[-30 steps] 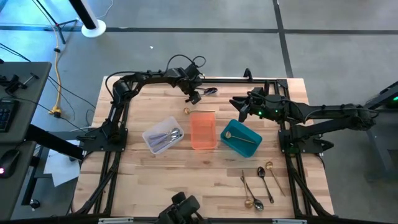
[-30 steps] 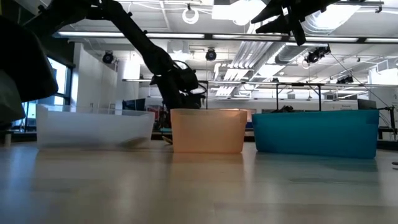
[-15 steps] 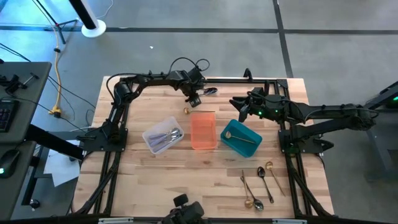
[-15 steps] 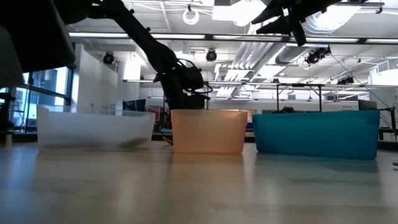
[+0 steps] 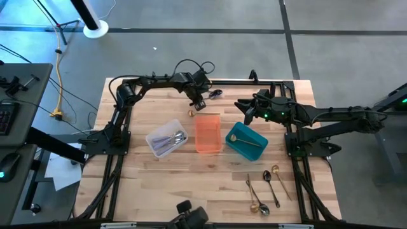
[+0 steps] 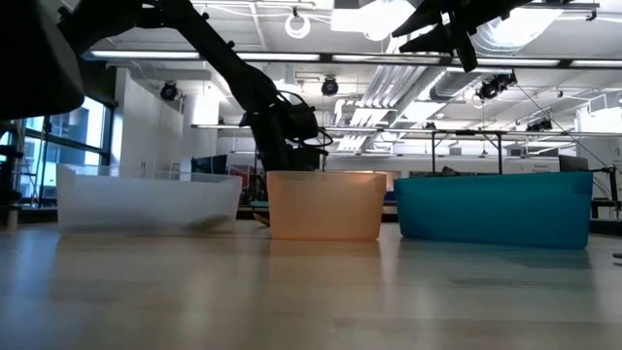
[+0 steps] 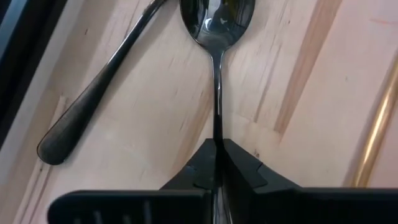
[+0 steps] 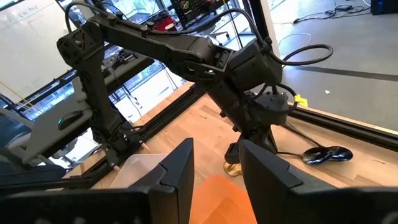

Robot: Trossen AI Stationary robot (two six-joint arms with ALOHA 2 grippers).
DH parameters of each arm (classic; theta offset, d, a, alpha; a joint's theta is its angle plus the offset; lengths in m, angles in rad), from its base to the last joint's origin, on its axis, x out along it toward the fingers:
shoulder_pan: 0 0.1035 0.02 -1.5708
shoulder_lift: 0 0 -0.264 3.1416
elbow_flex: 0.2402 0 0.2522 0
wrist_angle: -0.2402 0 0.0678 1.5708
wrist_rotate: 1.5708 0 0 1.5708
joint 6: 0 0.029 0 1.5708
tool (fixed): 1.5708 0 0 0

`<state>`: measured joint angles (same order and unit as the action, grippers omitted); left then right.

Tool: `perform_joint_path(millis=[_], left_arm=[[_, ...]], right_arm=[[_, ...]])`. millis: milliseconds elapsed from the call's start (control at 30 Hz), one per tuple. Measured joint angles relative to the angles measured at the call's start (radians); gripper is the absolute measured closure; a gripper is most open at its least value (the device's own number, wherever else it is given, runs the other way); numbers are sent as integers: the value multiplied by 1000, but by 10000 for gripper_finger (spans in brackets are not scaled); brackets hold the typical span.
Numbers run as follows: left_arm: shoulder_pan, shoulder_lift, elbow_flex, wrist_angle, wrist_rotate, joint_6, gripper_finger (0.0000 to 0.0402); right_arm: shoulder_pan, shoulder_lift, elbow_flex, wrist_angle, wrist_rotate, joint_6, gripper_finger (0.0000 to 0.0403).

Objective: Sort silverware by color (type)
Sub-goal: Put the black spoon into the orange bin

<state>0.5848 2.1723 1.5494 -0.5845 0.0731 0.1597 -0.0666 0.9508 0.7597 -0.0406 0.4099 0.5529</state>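
A black spoon (image 7: 217, 18) lies on the wood by the table's far edge (image 5: 216, 93). My left gripper (image 7: 217, 146) is over it and shut on its handle, also visible in the high view (image 5: 199, 102). A second black utensil (image 7: 93, 93) lies beside it, and a gold handle (image 7: 379, 124) on the other side. My right gripper (image 8: 216, 149) hangs open in the air behind the teal bin (image 5: 247, 140), holding nothing. Silver pieces lie in the clear bin (image 5: 166, 138), and a gold piece in the teal one. My left gripper pinches the black spoon's thin handle (image 7: 217, 118) between its two fingertips, a little way behind the bowl. The fingers come steeply from above. The spoon lies flat on the table, its bowl pointing away from the fingers.
The orange bin (image 5: 207, 133) stands between the clear and teal bins at mid-table. A gold piece (image 5: 191, 113) lies just behind it. Several loose spoons and forks (image 5: 267, 184) lie at the near right. The arms' black frame rails run along the far and side edges.
My left gripper has shut its fingers on the black spoon's handle at the far edge, staying nearly where it was. The spoon still lies on the table.
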Motion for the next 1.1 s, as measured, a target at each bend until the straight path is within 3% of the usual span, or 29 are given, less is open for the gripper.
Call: perform_joint_path(millis=[367,1100], left_arm=[[24,-2,1,-30,65,-1,400],[49,-67,-2,-37,77,10,401]], right_arm=[[0,0,0,0,-1,-3,289],[2,0,0,-8,-2,20,289]])
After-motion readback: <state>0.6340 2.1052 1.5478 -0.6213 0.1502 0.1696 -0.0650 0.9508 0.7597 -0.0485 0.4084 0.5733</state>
